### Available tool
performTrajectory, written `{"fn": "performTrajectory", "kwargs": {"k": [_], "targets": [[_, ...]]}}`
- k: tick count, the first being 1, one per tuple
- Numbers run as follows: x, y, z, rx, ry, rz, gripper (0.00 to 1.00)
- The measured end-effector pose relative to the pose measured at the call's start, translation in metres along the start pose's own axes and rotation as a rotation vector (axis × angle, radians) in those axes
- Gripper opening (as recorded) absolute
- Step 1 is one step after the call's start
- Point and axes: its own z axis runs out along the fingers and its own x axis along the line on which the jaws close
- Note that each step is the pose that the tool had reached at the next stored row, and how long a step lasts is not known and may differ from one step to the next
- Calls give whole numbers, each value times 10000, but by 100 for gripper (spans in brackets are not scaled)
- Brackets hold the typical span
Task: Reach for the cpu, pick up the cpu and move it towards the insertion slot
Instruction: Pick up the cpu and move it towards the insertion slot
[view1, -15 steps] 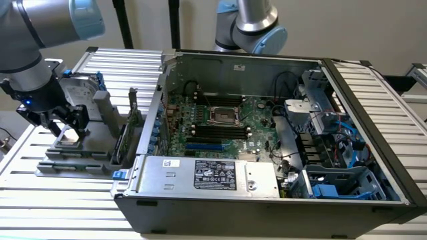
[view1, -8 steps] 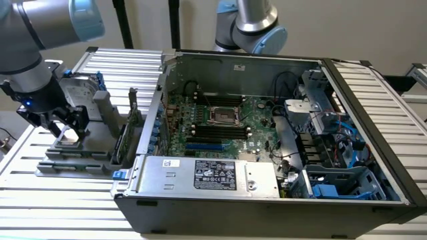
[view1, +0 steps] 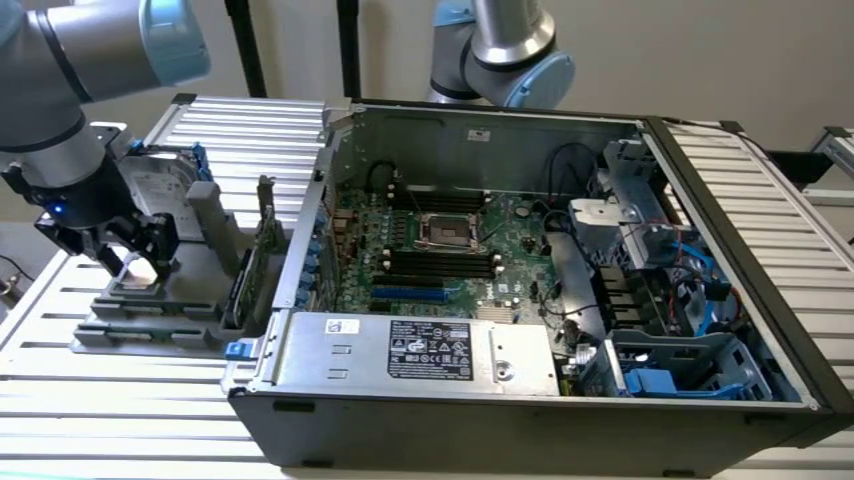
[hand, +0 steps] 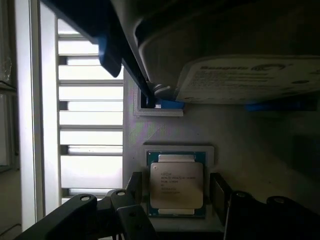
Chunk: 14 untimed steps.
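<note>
Exterior view, left to right:

1. The gripper (view1: 130, 262) stands over the grey fixture (view1: 147, 330) on the bench (view1: 80, 400). It is open, with one finger on each side of the cpu (hand: 176, 185).
2. The cpu lies flat in its recess in the fixture and appears not yet clamped or lifted.
3. The insertion slot (view1: 447, 230) sits well apart, inside the computer case (view1: 534, 415).

Status, as judged: reach complete; pick-up and transfer outstanding.

Count: one gripper, one cpu, one insertion slot, one hard drive (hand: 250, 80).
</note>
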Motion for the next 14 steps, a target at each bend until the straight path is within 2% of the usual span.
{"fn": "performTrajectory", "kwargs": {"k": [12, 14], "targets": [[0, 4, 18, -2, 20, 0, 65], [0, 5, 18, -2, 20, 0, 63]]}}
